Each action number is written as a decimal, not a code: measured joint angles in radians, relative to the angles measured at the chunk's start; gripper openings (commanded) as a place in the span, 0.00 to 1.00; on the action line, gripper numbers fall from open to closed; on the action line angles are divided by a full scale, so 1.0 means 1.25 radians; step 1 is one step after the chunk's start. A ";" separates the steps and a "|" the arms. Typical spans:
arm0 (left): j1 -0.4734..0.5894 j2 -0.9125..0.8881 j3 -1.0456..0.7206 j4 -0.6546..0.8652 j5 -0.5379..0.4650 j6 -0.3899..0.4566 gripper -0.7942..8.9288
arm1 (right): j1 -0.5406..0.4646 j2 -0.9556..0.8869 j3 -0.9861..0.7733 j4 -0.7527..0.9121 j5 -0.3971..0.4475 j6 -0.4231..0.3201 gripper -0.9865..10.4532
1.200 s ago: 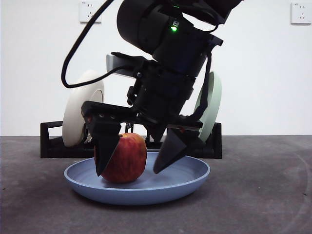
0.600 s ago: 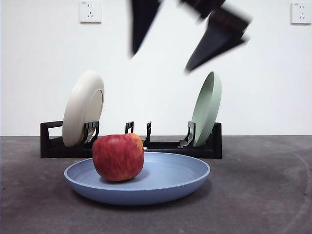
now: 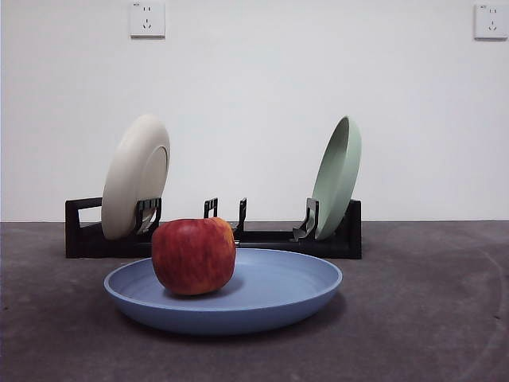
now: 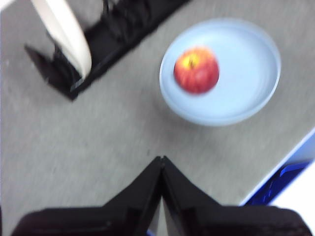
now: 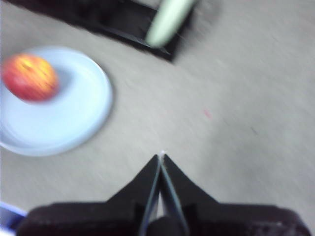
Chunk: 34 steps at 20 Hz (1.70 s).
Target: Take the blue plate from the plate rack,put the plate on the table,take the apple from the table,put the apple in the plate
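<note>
You now have the apple [image 3: 193, 256] sitting free in the blue plate [image 3: 270, 298], toward the plate's left side in the front view, just where it sat half a second ago. The plate lies flat on the table [image 3: 429, 318], just in front of the plate rack [image 3: 262, 237].

What has changed is the arm: a second ago a gripper straddled the apple with its jaws spread, half a second ago its blurred jaws were high in the front view, and now that view shows no arm at all.

Your left gripper [image 4: 161, 160] is pressed closed on nothing, above bare table and well apart from the plate. Your right gripper [image 5: 161, 157] is likewise clenched and empty, over bare table.

In the rack, the cream plate [image 3: 135, 177] leans at the left end and the pale green plate [image 3: 337, 175] at the right end, as before.
</note>
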 measured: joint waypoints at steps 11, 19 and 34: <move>0.000 0.003 0.103 0.163 0.306 0.074 0.08 | 0.000 0.003 0.000 -0.103 0.000 0.020 0.09; 0.000 0.031 0.223 0.175 0.324 0.071 0.08 | 0.000 0.003 0.000 -0.103 0.000 0.020 0.09; 0.510 -0.114 -0.174 0.635 0.189 0.320 0.08 | 0.000 0.003 0.000 -0.103 0.000 0.020 0.09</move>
